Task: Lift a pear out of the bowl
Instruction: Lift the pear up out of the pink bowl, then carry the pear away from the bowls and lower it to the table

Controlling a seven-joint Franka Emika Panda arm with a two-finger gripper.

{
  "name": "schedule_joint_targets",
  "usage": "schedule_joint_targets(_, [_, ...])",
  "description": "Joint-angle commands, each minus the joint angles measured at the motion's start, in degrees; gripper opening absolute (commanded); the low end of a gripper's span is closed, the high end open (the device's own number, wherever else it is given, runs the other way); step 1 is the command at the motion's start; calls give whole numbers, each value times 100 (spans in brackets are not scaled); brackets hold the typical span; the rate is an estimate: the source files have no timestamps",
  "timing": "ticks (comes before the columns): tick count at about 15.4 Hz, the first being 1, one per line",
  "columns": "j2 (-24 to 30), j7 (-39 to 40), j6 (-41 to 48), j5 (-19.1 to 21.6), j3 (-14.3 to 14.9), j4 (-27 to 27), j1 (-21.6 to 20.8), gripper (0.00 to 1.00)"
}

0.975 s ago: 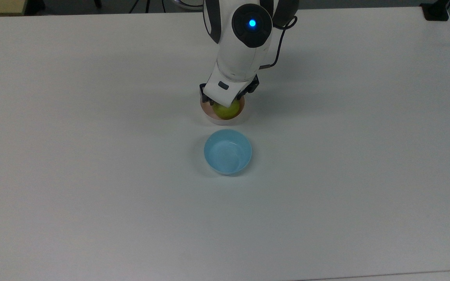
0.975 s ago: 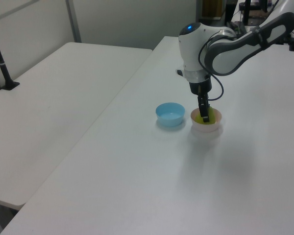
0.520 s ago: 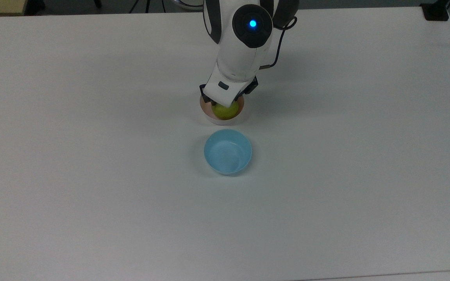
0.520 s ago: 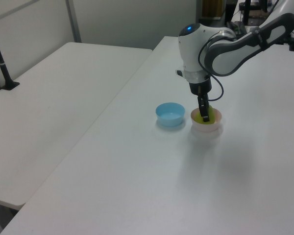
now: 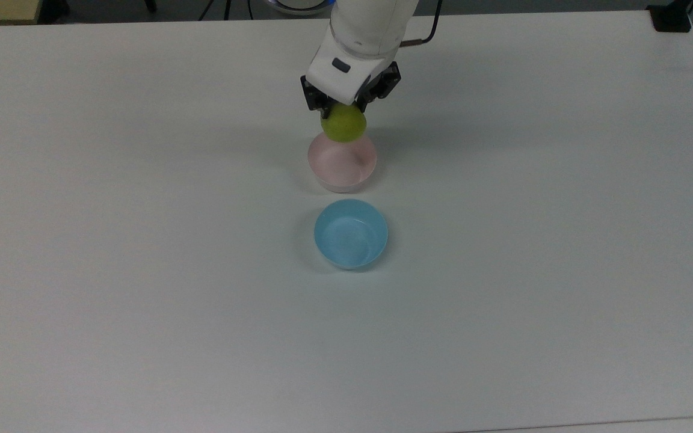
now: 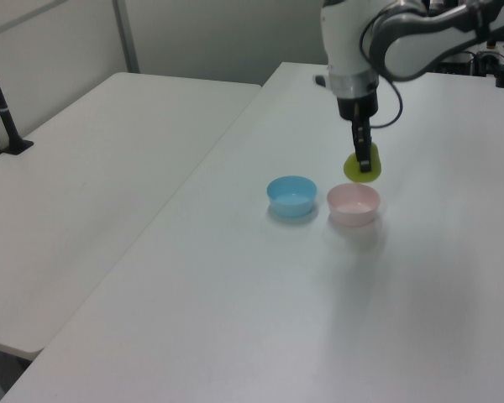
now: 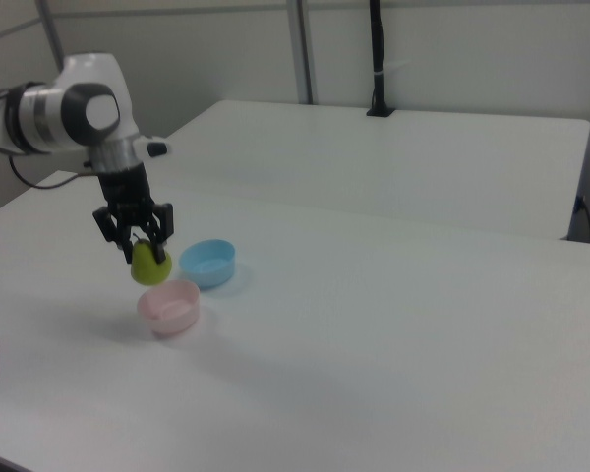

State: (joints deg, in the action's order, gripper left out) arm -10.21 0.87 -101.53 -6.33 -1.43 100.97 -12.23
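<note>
Gripper: the gripper [image 7: 138, 246] hangs above the table, its two dark fingers closed onto the upper, narrow part of the pear [image 7: 149, 265], which it carries clear of any support.
Pear: yellow-green, hanging with its rounded end down, in the air above the pink bowl [image 7: 170, 305] and apart from it; in the top view it overlaps the bowl's far rim.
Pink bowl: sits on the white table [image 7: 393, 334] with nothing inside it.
Blue bowl: the light blue bowl [image 7: 208, 263] stands just beside the pink one, also with nothing in it.
Task progress: judging from the layout, the pear is out of the bowl, so the pick looks essentially done.
Main risk: the hold is on the tapered top of a smooth, rounded fruit, with most of the weight below the fingers. A quick or jerky move could probably let it slide down and out.
If it drops: it would likely fall onto the pink bowl's rim or the table, tip the light bowl, or roll away.
Secondary risk: squeezing harder may bruise the fruit.
</note>
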Motion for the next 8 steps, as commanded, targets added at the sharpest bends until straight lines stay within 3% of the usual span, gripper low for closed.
schedule_joint_targets(1, [133,18,345,-9,160,-252,124,29])
schedule_joint_targets(4, [107,123,283,-17,371,-332,405,29])
schedule_joint_targets(8, [11,922,-5,-26,679,-315,940,29])
